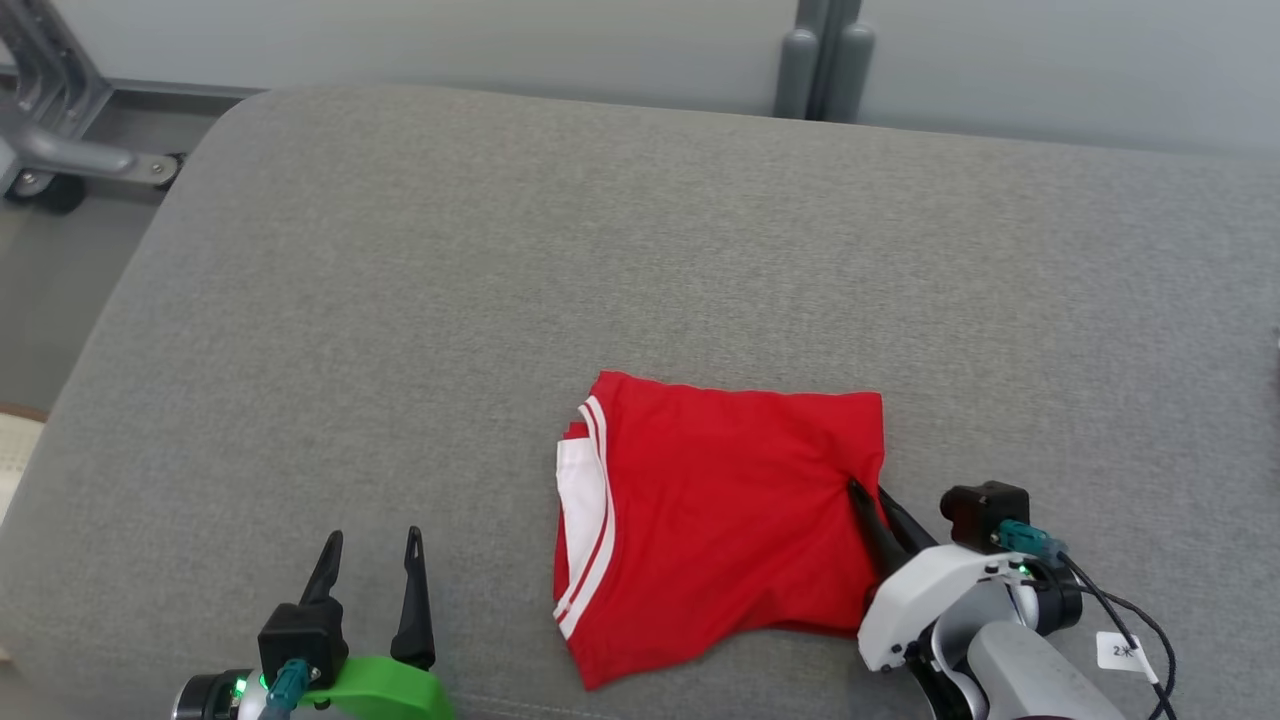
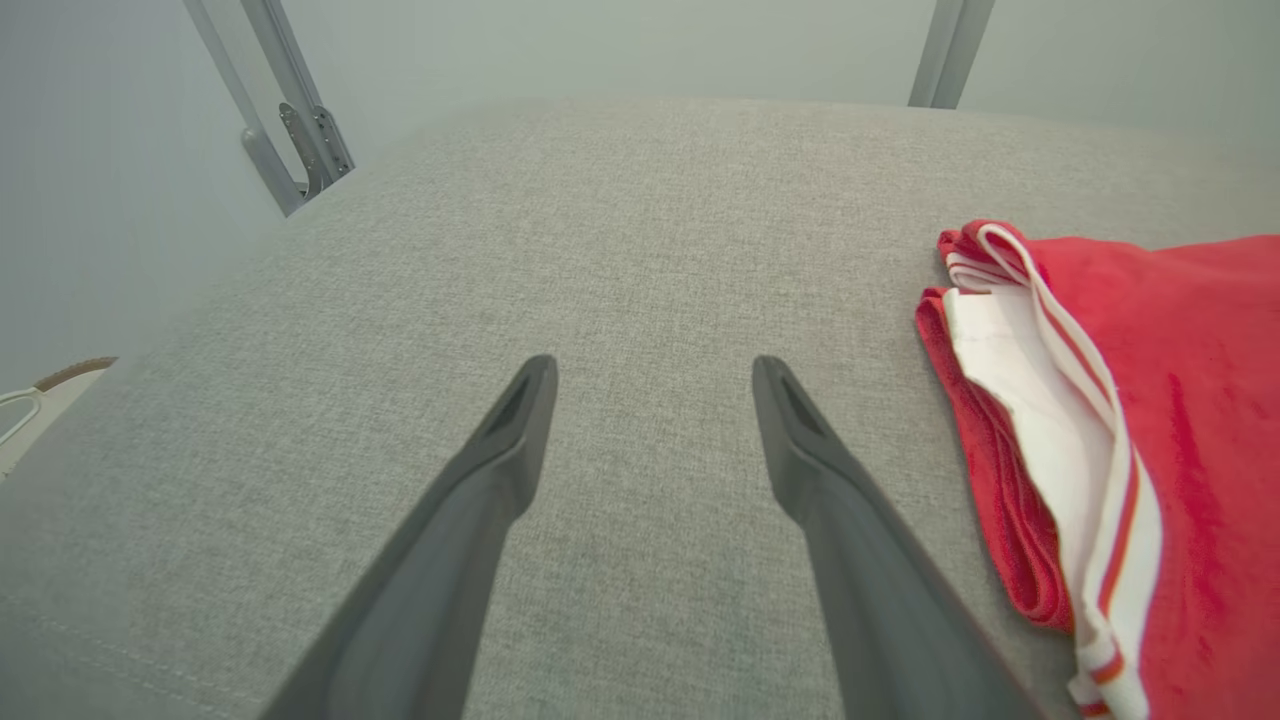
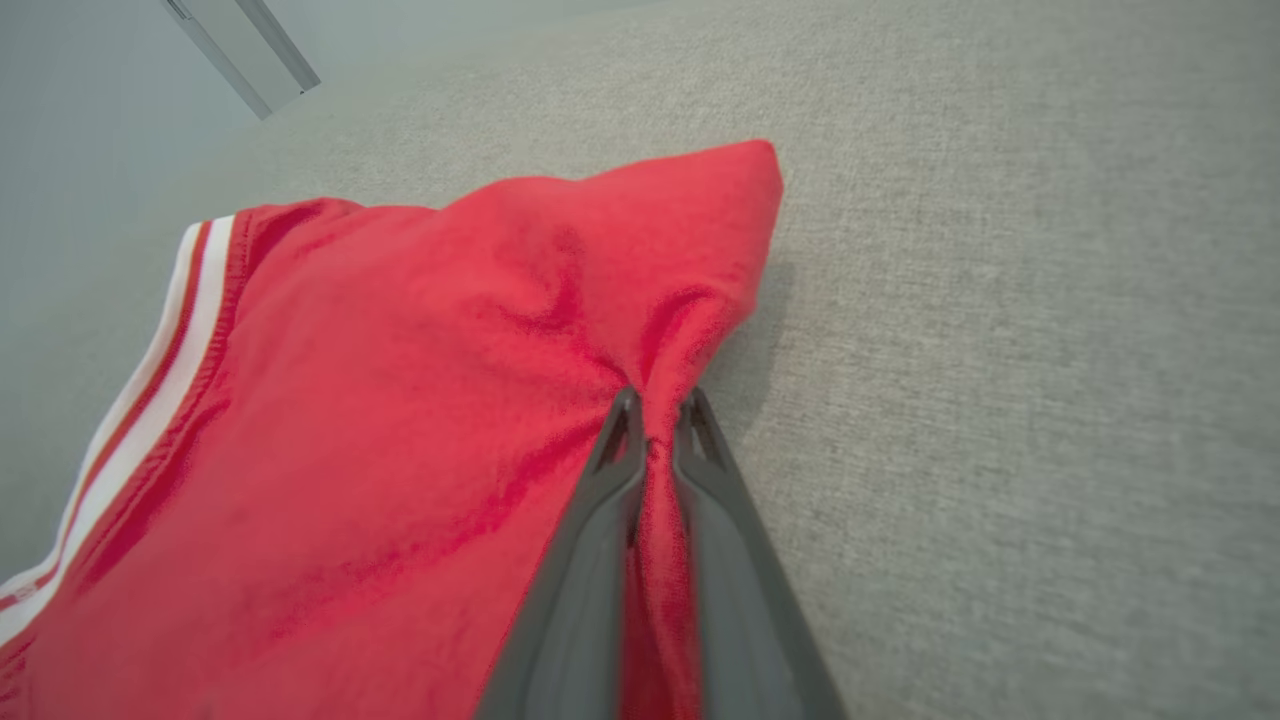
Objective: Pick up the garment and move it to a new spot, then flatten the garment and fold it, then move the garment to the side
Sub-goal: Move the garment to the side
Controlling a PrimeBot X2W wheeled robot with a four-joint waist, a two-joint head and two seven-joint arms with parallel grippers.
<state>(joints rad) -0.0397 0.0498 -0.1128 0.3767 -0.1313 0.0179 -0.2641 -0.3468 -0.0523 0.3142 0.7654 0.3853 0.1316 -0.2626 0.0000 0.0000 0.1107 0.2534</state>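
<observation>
The garment [image 1: 710,510] is a red top with white stripes, folded into a rough rectangle on the grey cushion [image 1: 500,280], its striped edge facing left. My right gripper [image 1: 868,494] is shut on a pinch of the garment's right edge; in the right wrist view the red cloth [image 3: 420,400] bunches up between the two closed fingers [image 3: 655,430]. My left gripper [image 1: 372,545] hovers open to the lower left of the garment with nothing between its fingers. In the left wrist view that gripper [image 2: 652,375] points across bare cushion, the folded garment [image 2: 1150,420] lying to its right.
The grey cushion's far edge meets a pale wall with a grey post [image 1: 825,60]. A wheeled metal frame [image 1: 60,130] stands off the cushion's far left corner. Floor shows beyond the left edge.
</observation>
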